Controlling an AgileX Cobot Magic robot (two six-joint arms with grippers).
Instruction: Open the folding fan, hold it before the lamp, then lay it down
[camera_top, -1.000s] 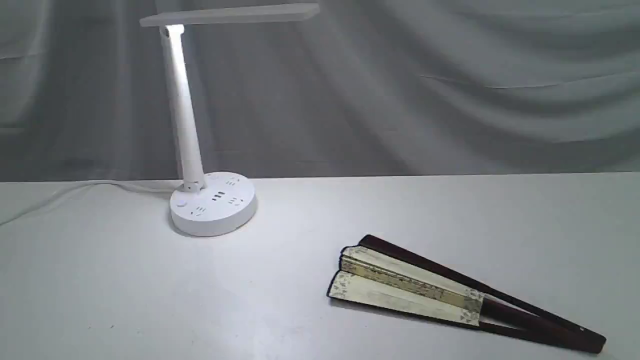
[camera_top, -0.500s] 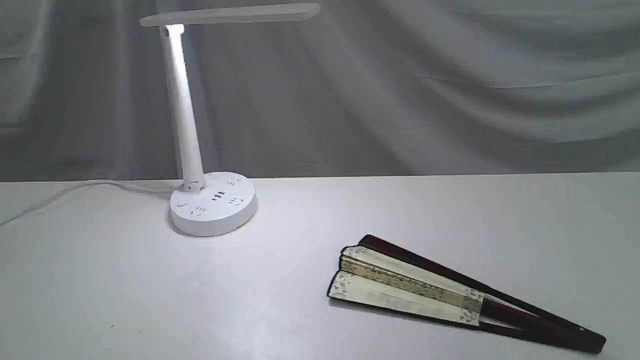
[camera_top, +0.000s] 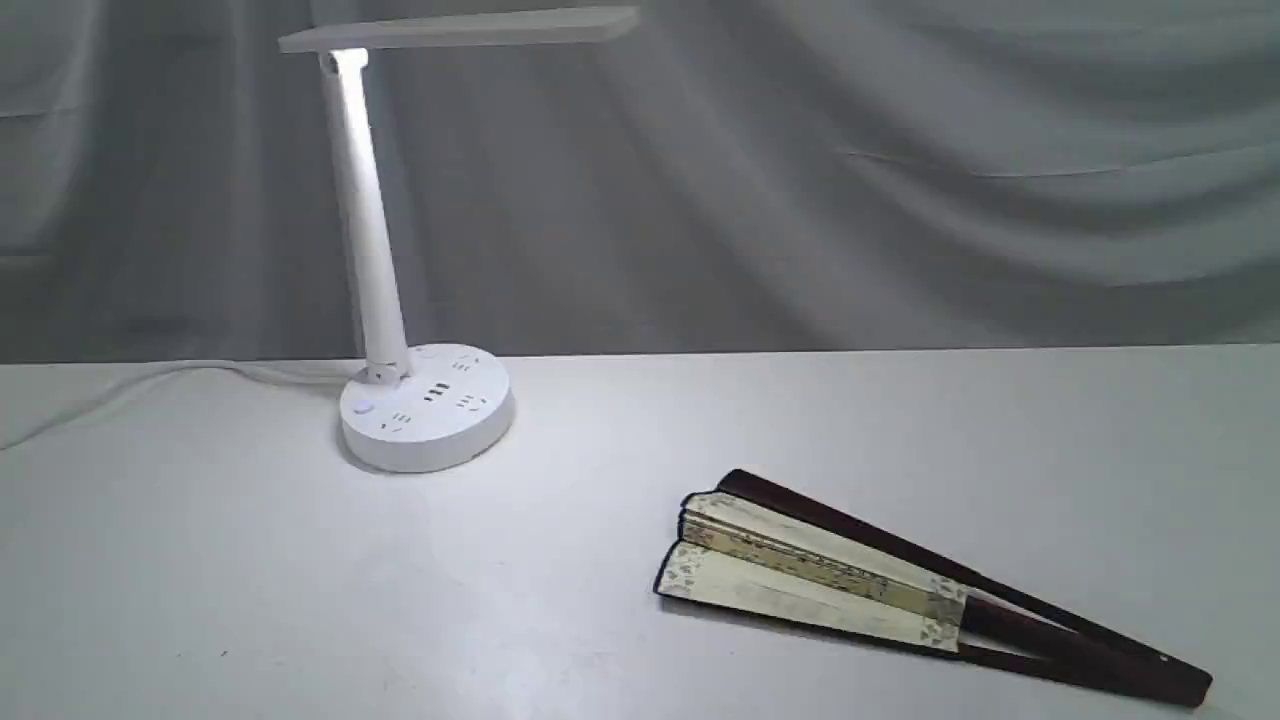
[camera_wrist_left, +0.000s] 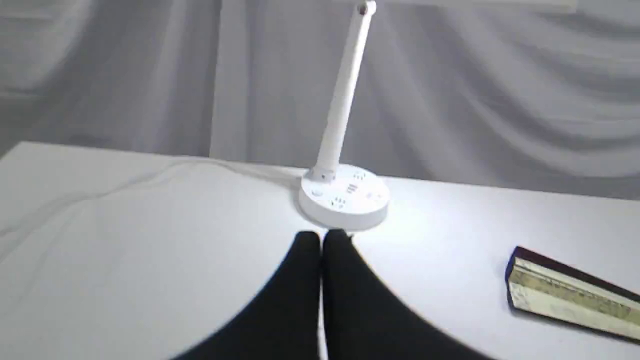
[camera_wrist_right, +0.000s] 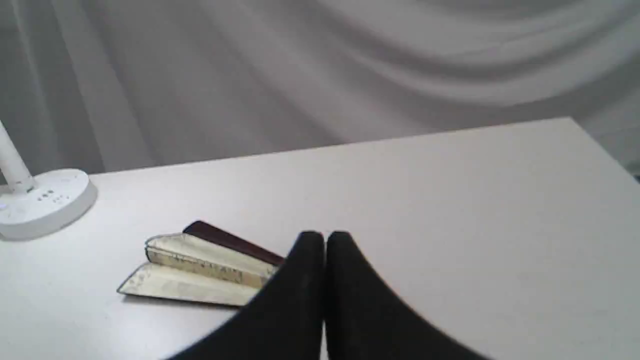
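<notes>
Left wrist view shows the left gripper (camera_wrist_left: 321, 236) with its black fingers pressed together and empty above the white table (camera_wrist_left: 125, 240). The lamp (camera_wrist_left: 344, 200) stands beyond its tips, head cut off at the frame edge. The right gripper (camera_wrist_right: 325, 235) is likewise closed on nothing, its fingers hiding the rib end of the folding fan (camera_wrist_right: 200, 270). Neither gripper appears in the exterior view, where the fan lies barely spread on the table, well apart from the lamp, its paper markings too small to make out.
</notes>
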